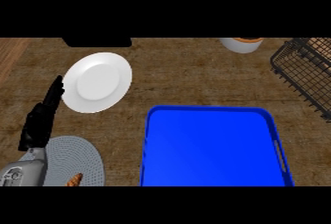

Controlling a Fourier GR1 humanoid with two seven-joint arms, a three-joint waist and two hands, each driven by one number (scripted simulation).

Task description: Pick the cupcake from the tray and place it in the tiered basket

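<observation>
Cupcake shows nowhere on the blue tray [213, 148]; basket [304, 72] waits upper right. Left hand [40, 120], fingers straight, holds nothing. Risk: reaching without locating it.

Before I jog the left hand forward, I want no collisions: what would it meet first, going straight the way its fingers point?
Probably the white plate. The left hand points up and slightly right, fingertips beside the plate's left rim; height above the counter is unclear, so it might pass over.

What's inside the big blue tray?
Nothing shows inside the blue tray; only its bare blue floor is seen, no cupcake. Its near end runs past the view's lower edge, so that part cannot be checked. The left hand rests open at the view's left.
</observation>
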